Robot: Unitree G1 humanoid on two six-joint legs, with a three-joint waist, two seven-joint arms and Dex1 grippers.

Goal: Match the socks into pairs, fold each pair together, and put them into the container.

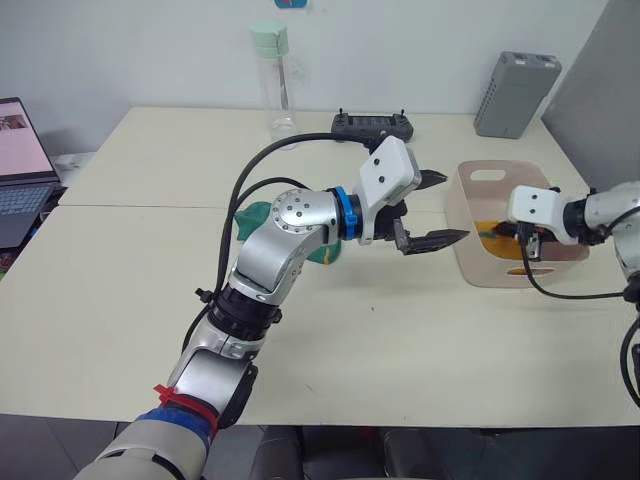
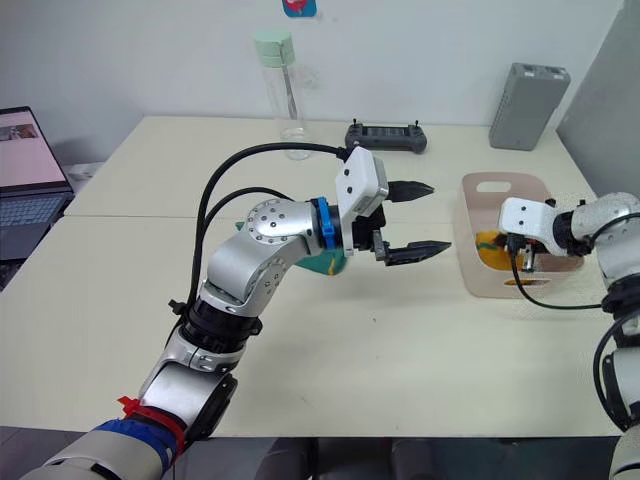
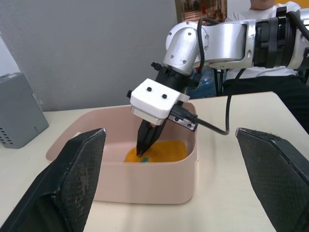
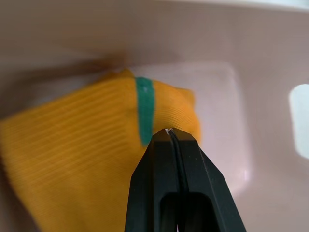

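Now my right tool (image 4: 170, 131) is pinched together over the soft, floppy yellow socks (image 4: 72, 159) inside the container (image 3: 120, 181); my left tool (image 2: 420, 218) is spread apart beside it.

A mustard-yellow sock (image 4: 72, 159) with a green band lies in the pale pink container (image 3: 145, 181). Beside it stands a black-fingered left pincer (image 1: 437, 208) over the cream worktop (image 1: 400, 340).
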